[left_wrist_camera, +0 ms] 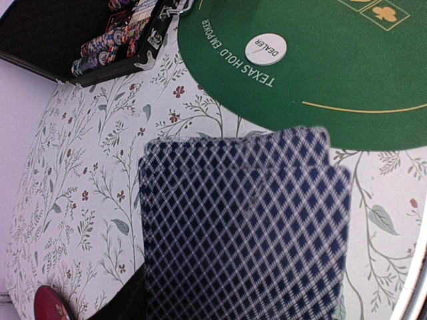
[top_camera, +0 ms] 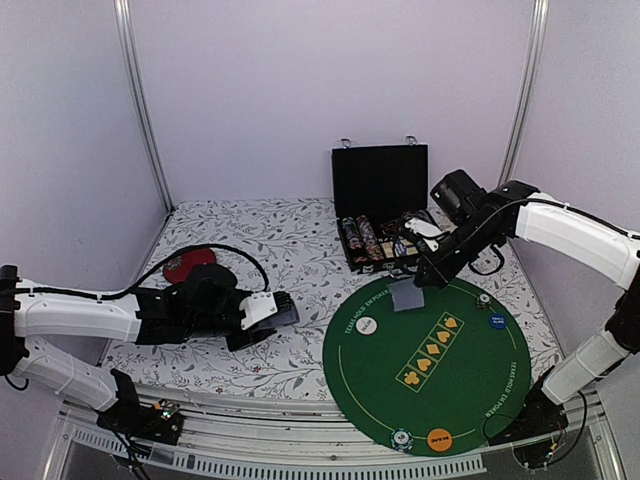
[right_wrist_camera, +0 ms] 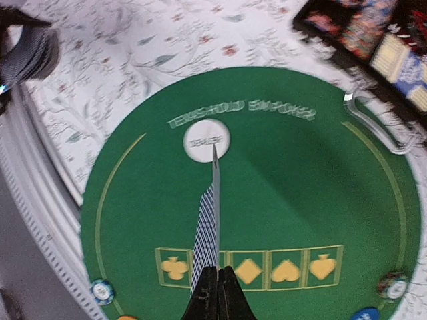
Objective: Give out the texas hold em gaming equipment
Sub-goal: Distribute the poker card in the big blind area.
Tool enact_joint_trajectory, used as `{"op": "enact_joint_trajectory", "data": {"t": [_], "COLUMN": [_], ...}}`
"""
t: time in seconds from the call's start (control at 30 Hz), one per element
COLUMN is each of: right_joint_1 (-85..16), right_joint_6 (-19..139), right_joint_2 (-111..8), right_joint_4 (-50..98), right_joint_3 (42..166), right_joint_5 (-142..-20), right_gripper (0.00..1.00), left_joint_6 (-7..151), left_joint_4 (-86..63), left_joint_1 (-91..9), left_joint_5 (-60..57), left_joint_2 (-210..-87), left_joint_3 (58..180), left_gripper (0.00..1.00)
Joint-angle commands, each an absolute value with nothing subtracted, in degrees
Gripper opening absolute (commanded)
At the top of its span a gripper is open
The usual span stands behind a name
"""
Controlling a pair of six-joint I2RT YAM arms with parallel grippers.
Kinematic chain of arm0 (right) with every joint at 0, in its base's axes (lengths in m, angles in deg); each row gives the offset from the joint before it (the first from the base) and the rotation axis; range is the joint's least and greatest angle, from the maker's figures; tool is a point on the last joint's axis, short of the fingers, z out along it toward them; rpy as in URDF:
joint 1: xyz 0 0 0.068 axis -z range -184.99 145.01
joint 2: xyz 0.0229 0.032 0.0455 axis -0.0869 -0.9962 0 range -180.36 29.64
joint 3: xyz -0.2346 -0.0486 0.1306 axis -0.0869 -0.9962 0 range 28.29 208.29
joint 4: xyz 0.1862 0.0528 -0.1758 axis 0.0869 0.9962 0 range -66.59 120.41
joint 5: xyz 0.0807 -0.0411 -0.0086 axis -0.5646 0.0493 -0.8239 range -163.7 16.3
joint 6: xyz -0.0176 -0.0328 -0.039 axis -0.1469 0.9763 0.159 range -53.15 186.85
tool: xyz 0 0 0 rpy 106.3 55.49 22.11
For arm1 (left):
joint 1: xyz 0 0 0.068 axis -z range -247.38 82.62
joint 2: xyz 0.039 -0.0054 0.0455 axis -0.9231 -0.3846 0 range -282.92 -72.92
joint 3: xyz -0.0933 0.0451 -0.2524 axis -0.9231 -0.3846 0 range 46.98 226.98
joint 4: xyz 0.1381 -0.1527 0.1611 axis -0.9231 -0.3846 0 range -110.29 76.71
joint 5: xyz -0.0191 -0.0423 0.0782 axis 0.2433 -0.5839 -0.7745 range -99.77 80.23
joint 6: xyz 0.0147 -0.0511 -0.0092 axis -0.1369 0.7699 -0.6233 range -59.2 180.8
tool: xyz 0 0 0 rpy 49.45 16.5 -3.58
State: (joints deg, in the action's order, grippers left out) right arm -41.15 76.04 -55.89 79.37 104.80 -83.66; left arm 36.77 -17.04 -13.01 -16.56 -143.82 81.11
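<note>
right gripper: the right gripper [top_camera: 428, 270] is pinching a single blue-grey diamond-backed playing card [top_camera: 407, 296] with its jaws fully closed, dangling it over the far edge of the round green felt mat [top_camera: 380, 400]

left gripper: the left gripper [top_camera: 262, 318] is clamping the thick deck of matching cards [top_camera: 286, 312], jaws only as wide as the stack, hovering just off the mat's left side

on the mat: the white round DEALER disc [top_camera: 367, 325] is sitting near the left rim

step: looks like it's dealing that one card to a seat

tip: I'd be bringing the card low and flat before letting go, since it's hanging edge-down and could flip, and aiming clear of the disc and the yellow suit boxes [top_camera: 432, 352]
</note>
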Motion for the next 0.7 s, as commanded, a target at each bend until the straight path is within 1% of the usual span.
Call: {"op": "enact_joint_trajectory", "data": {"t": [0.0, 0.13, 0.27, 0.33, 0.53, 0.67], "right_joint_1": [-46.1, -52.0, -57.4, -59.0, -62.2, -62.4], "right_joint_6": [73.6, 72.6, 73.7, 74.2, 75.2, 70.6], "right_joint_2": [-53.0, -53.5, -56.6, -59.1, -64.5, -66.1], "right_joint_4": [77.7, 72.3, 68.2, 67.4, 65.0, 58.1], "right_joint_3": [98.8, 90.6, 85.2, 85.1, 85.1, 82.4], "right_joint_5": [-107.9, -119.5, -123.6, -126.5, -128.5, -129.0], "right_gripper": [0.02, 0.02, 0.02, 0.02, 0.02, 0.02], "left_joint_6": [36.5, 36.5, 36.5, 36.5, 36.5, 36.5], "left_joint_4": [-16.5, -16.5, -16.5, -16.5, -16.6, -16.5], "left_joint_1": [-12.4, -12.3, -12.3, -12.3, -12.2, -12.2], "left_joint_5": [-16.6, -16.6, -16.6, -16.6, -16.9, -16.7], "left_joint_2": [-143.7, -143.5, -143.5, -143.5, -143.1, -142.9], "left_joint_3": [82.3, 82.2, 82.2, 82.2, 82.1, 82.1], "left_gripper": [0.52, 0.52, 0.52, 0.52, 0.52, 0.52]}}
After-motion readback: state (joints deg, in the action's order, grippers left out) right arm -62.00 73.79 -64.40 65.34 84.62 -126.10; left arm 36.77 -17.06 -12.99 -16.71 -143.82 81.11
